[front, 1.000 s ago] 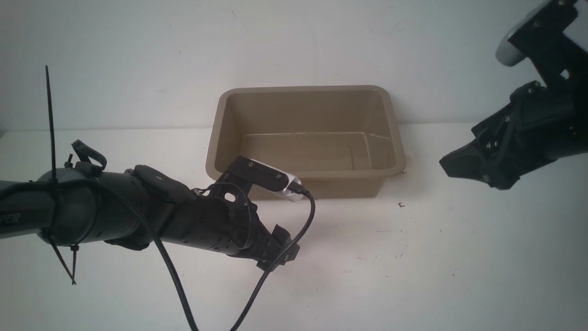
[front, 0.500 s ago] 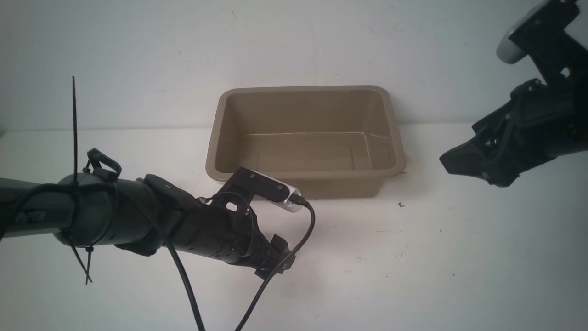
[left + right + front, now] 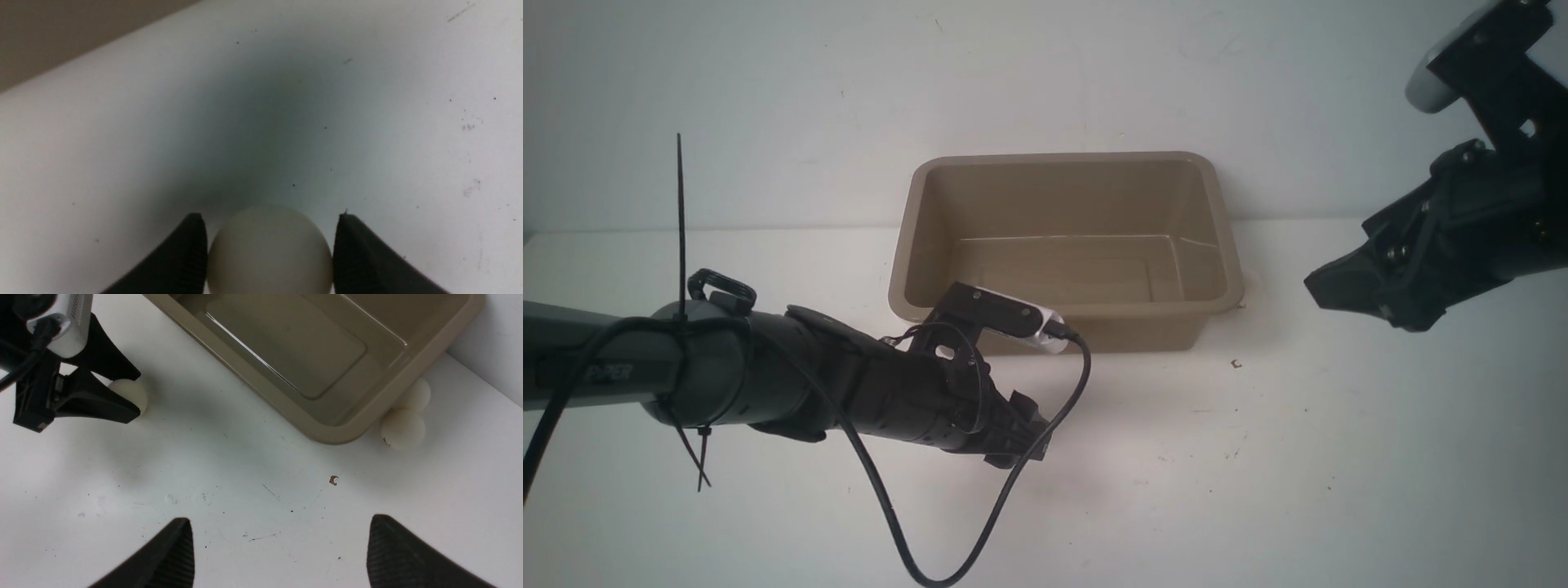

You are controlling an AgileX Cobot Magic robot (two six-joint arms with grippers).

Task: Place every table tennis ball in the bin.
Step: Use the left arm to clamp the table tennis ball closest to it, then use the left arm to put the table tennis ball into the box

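The left pincer [image 3: 267, 249] is closed on a ball [image 3: 267, 241], one finger pressed to each side. It is low over the counter [image 3: 408, 122], just in front of the bin [image 3: 1066, 310]. The right pincer [image 3: 280, 531] gapes wide above the counter, holding nothing. A second ball [image 3: 403, 428] and a third ball [image 3: 414, 394] sit side by side against the bin's right end.

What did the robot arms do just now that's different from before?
The left gripper closed on a table tennis ball on the table, and its arm slid slightly toward the robot's right. The right gripper stayed open and still; the bin did not move.
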